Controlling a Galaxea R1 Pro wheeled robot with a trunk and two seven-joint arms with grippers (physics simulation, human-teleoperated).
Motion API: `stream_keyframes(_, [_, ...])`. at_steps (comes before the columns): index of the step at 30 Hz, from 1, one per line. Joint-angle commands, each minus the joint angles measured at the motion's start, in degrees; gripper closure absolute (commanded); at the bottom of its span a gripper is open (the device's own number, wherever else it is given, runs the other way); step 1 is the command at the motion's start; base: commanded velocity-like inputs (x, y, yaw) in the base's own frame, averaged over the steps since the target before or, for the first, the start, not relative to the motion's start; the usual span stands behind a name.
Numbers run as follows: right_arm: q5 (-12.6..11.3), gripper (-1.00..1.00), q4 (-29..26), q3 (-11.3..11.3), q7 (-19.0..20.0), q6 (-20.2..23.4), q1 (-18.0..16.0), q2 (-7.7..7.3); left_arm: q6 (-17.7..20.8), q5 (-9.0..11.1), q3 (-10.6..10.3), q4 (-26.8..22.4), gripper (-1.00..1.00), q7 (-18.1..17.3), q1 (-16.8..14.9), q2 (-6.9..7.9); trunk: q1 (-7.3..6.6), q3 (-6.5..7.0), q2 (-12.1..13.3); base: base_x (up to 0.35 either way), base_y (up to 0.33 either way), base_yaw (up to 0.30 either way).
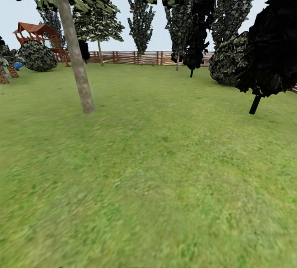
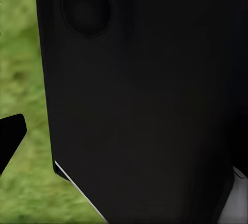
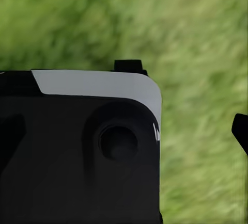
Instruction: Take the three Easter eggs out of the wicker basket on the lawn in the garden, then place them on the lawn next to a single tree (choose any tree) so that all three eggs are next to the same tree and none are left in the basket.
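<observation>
Green lawn (image 1: 165, 177) throughout; pale-trunked tree (image 1: 76, 66) left of centre, slat fence (image 1: 136, 57) behind. Grip state of both pincers: cannot tell.

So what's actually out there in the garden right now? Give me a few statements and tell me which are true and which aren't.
1. A tree with a pale grey-beige trunk stands on the lawn at the head view's left. True.
2. The garden is closed off at the back by a brick wall. False: a brown wooden slat fence runs along the back.
3. A wooden playset with a reddish roof stands far off at the left. True.
4. The ground under the wrist cameras is bare soil. False: both wrist views show green grass beside dark robot parts.
5. The sky is dark, as at night. False: it is pale and light.
</observation>
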Motion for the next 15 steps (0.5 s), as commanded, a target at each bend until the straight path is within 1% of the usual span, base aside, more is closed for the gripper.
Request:
stream_keyframes(1, [0.1, -1.0, 0.0, -0.3, 0.2, -0.2, 0.0, -0.01, -0.1, 0.1, 0.2, 0.0, -1.0, -0.1, 0.0, 0.0, 0.0, -0.13, 0.0, 0.0, 0.0, 0.142])
stream_keyframes(7, [0.1, -1.0, 0.1, -0.4, 0.1, -0.3, 0.0, -0.02, -0.1, 0.1, 0.2, 0.0, -1.0, -0.1, 0.0, 0.02, 0.0, -0.63, 0.0, 0.0, 0.0, 0.139])
stream_keyframes(10, [0.1, -1.0, 0.1, -0.4, 0.2, -0.4, 0.0, -0.04, -0.1, 0.1, 0.2, 0.0, -1.0, -0.1, 0.0, 0.02, 0.0, -0.72, 0.0, 0.04, 0.0, 0.05])
stream_keyframes(11, [0.2, -1.0, 0.1, -0.4, 0.2, -0.4, 0.0, -0.03, -0.1, 0.1, 0.2, 0.0, -1.0, -0.1, 0.0, 0.02, 0.0, -0.73, 0.0, 0.178, 0.0, 0.015])
stream_keyframes(15, [0.3, -1.0, 0.1, -0.3, 0.2, -0.5, 0.0, -0.02, -0.1, 0.1, 0.1, 0.1, -1.0, -0.1, 0.0, 0.02, 0.0, -0.73, 0.0, 0.31, 0.0, 0.003])
